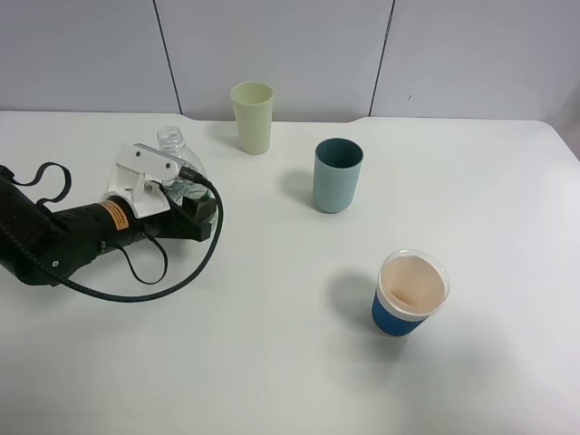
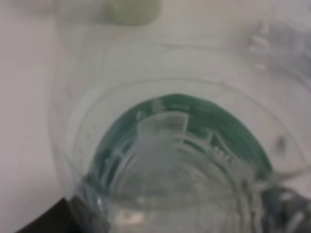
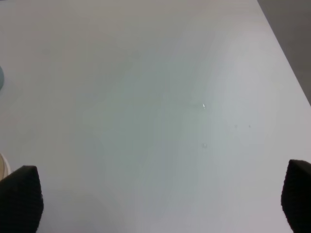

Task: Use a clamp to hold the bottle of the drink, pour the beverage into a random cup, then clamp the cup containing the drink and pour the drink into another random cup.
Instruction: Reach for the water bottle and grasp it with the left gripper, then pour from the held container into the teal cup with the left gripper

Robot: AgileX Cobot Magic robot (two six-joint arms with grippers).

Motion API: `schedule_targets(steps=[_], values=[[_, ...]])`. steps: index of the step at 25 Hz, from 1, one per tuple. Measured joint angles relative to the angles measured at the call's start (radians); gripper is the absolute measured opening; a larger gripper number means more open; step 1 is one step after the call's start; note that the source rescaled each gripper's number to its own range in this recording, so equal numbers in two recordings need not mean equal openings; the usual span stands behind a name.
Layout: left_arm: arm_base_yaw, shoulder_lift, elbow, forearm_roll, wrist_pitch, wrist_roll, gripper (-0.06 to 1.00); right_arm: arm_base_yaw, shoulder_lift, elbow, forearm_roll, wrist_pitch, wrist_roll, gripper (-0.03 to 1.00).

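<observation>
The left hand (image 1: 188, 193) is clenched on the bottle (image 1: 171, 142), which stands upright on the bench (image 1: 272, 362) — so the first step, the grab, looks done. The bottle is not yet lifted or tipped. No drink shows in any cup. The green cup (image 1: 252, 116) is nearest this hand, just past the bottle; the teal cup (image 1: 337, 174) is farther off, the blue cup (image 1: 410, 292) farthest. Both pours are left to do. The right hand (image 3: 158, 196) hangs released over bare bench — nothing in it.

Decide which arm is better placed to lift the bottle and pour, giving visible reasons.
Left: the left gripper is closed on the clear bottle; the right gripper stands open over the table, holding nothing.
</observation>
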Motion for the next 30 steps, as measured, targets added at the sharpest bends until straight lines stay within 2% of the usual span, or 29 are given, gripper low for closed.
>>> schedule_targets(steps=[4, 8, 11, 13, 15, 21, 30], values=[[0.000, 0.000, 0.000, -0.035, 0.005, 0.018, 0.07, 0.000, 0.000, 0.000, 0.000, 0.000, 0.000, 1.00], [-0.001, -0.026, 0.000, -0.126, 0.053, 0.064, 0.07, 0.000, 0.000, 0.000, 0.000, 0.000, 0.000, 1.00], [-0.001, -0.060, 0.000, -0.233, 0.118, 0.120, 0.07, 0.000, 0.000, 0.000, 0.000, 0.000, 0.000, 1.00], [-0.013, -0.083, 0.000, -0.355, 0.157, 0.176, 0.07, 0.000, 0.000, 0.000, 0.000, 0.000, 0.000, 1.00], [-0.039, -0.108, 0.001, -0.491, 0.193, 0.274, 0.07, 0.000, 0.000, 0.000, 0.000, 0.000, 0.000, 1.00], [-0.139, -0.161, -0.021, -0.891, 0.243, 0.688, 0.07, 0.000, 0.000, 0.000, 0.000, 0.000, 0.000, 1.00], [-0.255, -0.199, -0.193, -1.331, 0.300, 1.269, 0.07, 0.000, 0.000, 0.000, 0.000, 0.000, 0.000, 1.00]])
